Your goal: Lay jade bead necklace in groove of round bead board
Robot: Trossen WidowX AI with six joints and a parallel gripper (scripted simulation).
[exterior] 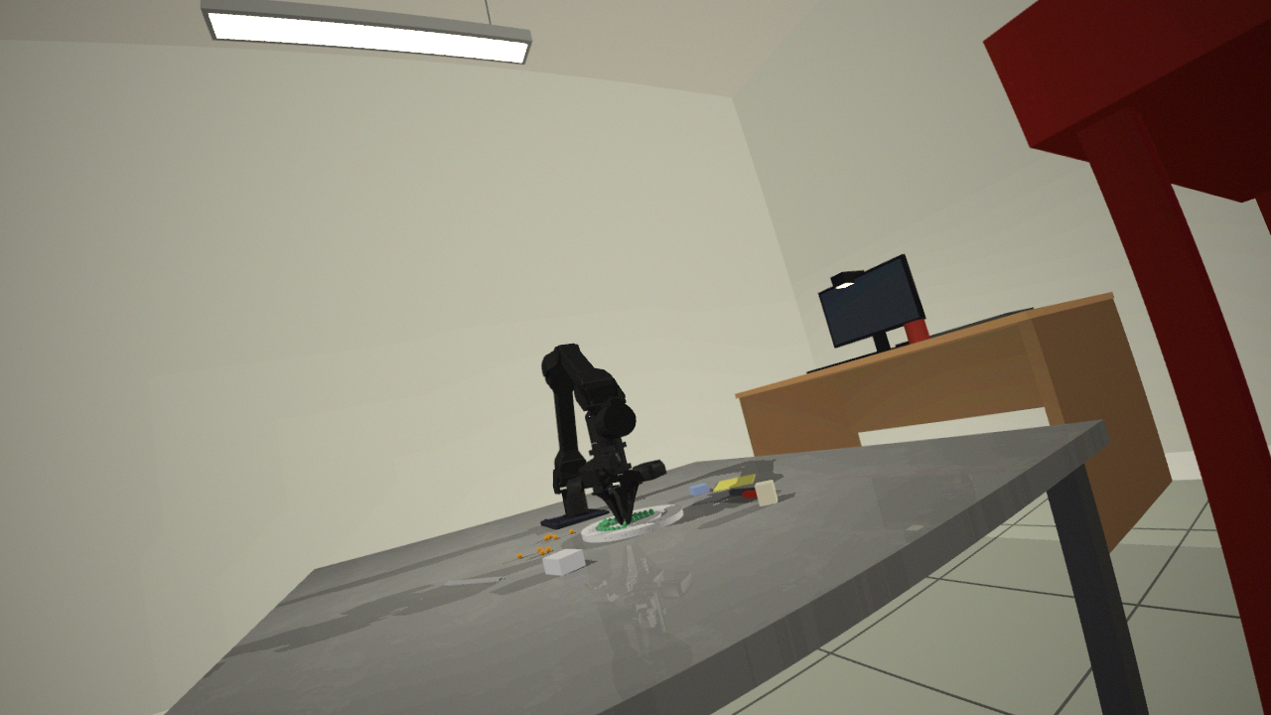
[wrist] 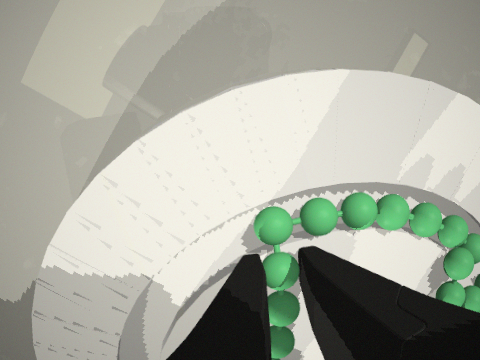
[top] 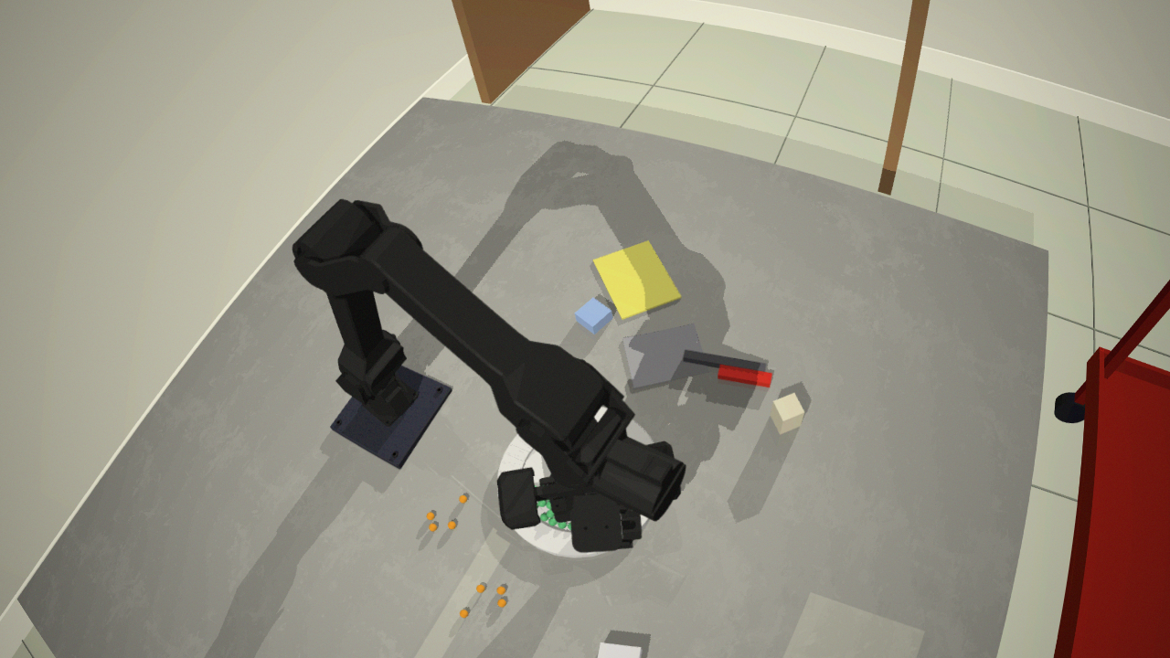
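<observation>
The round white bead board lies flat under the arm. The jade bead necklace is on it. In the wrist view several beads lie along the far arc of the groove. At a corner bead the strand bends sharply and runs down over the central disc, inside the groove. At the right another stretch turns inward. My gripper is shut on a necklace bead just after that corner, low over the board. In the top view the fingertips are hidden by the gripper body.
Small orange balls lie in two groups beside the board. A white block stands beyond them. A blue block, yellow pad, grey sheet, dark bar, red bar and cream cube lie on the other side.
</observation>
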